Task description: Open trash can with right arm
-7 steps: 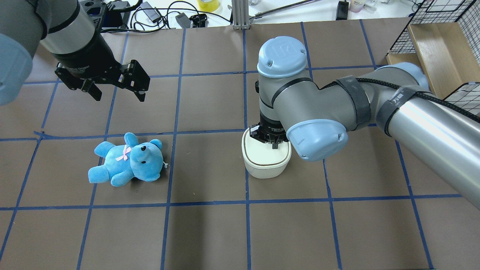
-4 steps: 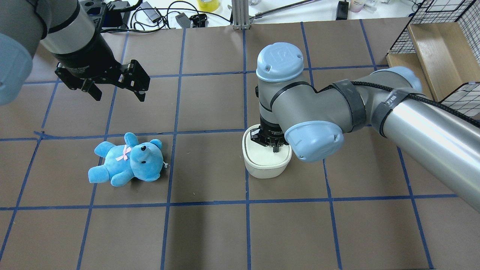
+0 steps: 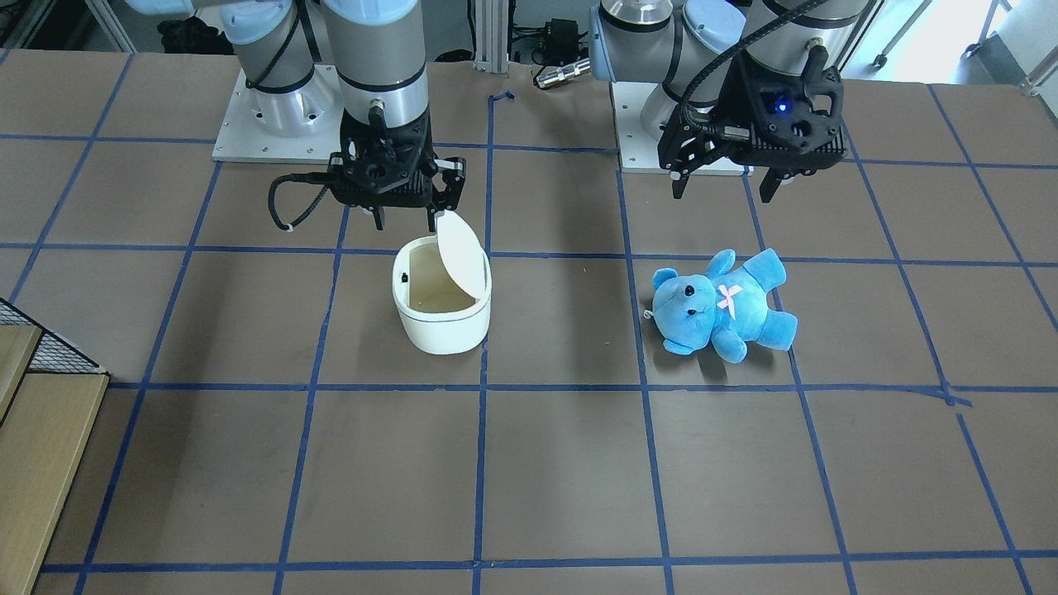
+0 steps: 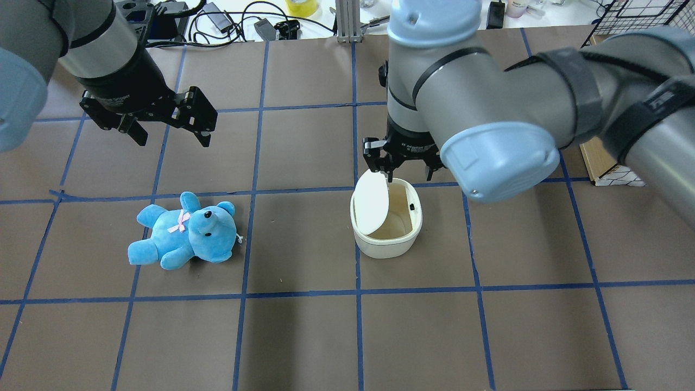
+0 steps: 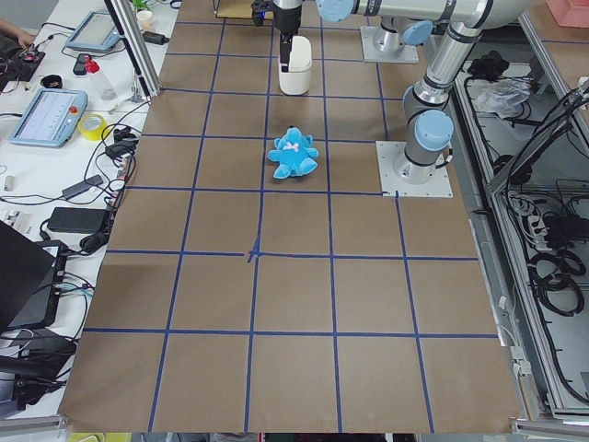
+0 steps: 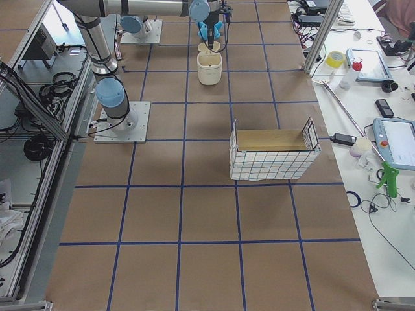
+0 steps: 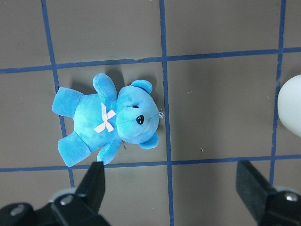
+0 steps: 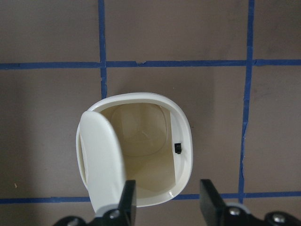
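The white trash can (image 4: pixel 385 245) stands at mid-table with its flip lid (image 4: pixel 370 203) swung up on one side, so the empty inside shows. It also shows in the front view (image 3: pixel 442 330) and the right wrist view (image 8: pixel 181 127). My right gripper (image 4: pixel 409 175) hangs just above the can's far rim, open and empty, clear of the lid; it also shows in the front view (image 3: pixel 405 223). My left gripper (image 4: pixel 172 140) is open and empty, hovering beyond the blue teddy bear (image 4: pixel 184 233), which lies on its back.
A wire basket holding a wooden box (image 6: pixel 272 152) stands at the table's right side, partly behind my right arm (image 4: pixel 543 92). Cables and small gear (image 4: pixel 260 24) lie beyond the far table edge. The can's edge (image 7: pixel 290 106) shows in the left wrist view.
The lid was flat and shut with my right gripper's fingers pressed on it. Now the lid stands flipped up and the right gripper has risen and moved back off the can.
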Robot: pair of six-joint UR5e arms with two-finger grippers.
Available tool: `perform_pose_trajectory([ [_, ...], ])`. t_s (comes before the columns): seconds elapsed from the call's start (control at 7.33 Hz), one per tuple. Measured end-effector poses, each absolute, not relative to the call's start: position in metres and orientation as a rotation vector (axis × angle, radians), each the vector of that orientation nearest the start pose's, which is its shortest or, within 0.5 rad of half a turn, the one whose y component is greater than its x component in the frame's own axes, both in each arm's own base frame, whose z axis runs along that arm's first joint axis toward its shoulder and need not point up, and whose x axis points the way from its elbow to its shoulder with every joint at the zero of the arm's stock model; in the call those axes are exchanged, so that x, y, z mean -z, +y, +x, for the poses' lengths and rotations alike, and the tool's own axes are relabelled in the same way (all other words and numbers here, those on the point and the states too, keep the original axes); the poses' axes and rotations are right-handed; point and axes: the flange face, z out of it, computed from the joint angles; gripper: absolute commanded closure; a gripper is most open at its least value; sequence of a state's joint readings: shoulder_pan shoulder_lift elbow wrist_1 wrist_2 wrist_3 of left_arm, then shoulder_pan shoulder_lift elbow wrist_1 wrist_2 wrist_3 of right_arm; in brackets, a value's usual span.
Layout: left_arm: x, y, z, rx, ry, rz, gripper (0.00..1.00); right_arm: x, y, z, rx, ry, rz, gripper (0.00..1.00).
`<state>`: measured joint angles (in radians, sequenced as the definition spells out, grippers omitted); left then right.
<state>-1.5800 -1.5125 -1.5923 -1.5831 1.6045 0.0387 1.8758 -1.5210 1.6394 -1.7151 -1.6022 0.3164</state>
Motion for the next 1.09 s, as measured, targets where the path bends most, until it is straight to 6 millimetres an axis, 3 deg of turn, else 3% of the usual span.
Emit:
perform_pose_trajectory([
  [0.27, -0.504, -0.468, -0.134, 0.037, 3.106, 0.074, 0.0, -0.496, -0.488, 0.219, 0.131, 3.15, 0.085, 0.0],
  [0.41, -0.504, -0.468, -0.134, 0.037, 3.106, 0.075, 0.0, -0.51, -0.503, 0.187, 0.159, 3.146, 0.107, 0.0],
  [0.55, -0.504, -0.468, -0.134, 0.037, 3.106, 0.075, 0.0, -0.516, -0.51, 0.168, 0.172, 3.146, 0.103, 0.0],
  [1.09, -0.504, -0.468, -0.134, 0.038, 3.106, 0.075, 0.0, -0.521, -0.512, 0.16, 0.194, 3.14, 0.083, 0.0],
])
